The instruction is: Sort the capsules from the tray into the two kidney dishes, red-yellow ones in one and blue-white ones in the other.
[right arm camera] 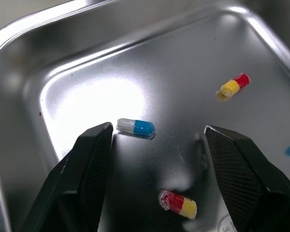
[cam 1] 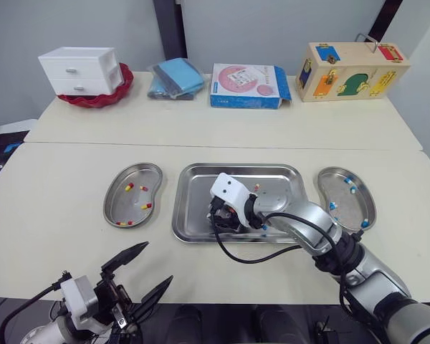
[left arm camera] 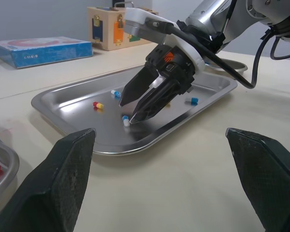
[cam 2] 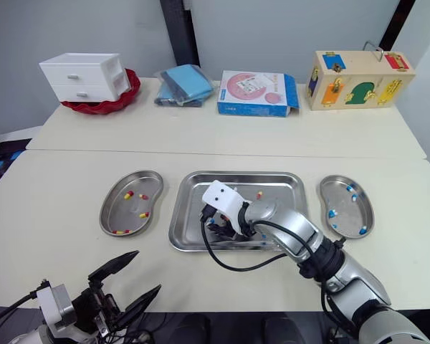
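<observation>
Tray point(cam 1: 279, 179) sits at the middle of the table point(cam 1: 64, 172) in front of me, with one kidney dish on each side of it and just apart from it. My right gripper point(left arm camera: 127, 112) is down inside the tray near its left front corner, tips low over the metal floor, and its claw stands fairly wide with nothing between the pads. A blue-white capsule point(right arm camera: 135, 127) lies flat on the tray floor in that gap, close beside one finger point(right arm camera: 89, 174); I cannot tell whether the tip touches it. Two red-yellow capsules point(right arm camera: 234, 86) lie loose on the tray floor close by, one of them between the fingers nearer the wrist, and a few more blue-white ones are scattered farther along the tray.

The left kidney dish point(cam 1: 115, 183) holds five red-yellow capsules, two end to end and the others spread apart. The right kidney dish point(cam 1: 367, 197) holds four blue-white capsules, also spread apart.

My left gripper point(cam 1: 158, 262) hangs at the near edge of the table, well apart from the tray and from both dishes, claw wide and holding nothing
</observation>
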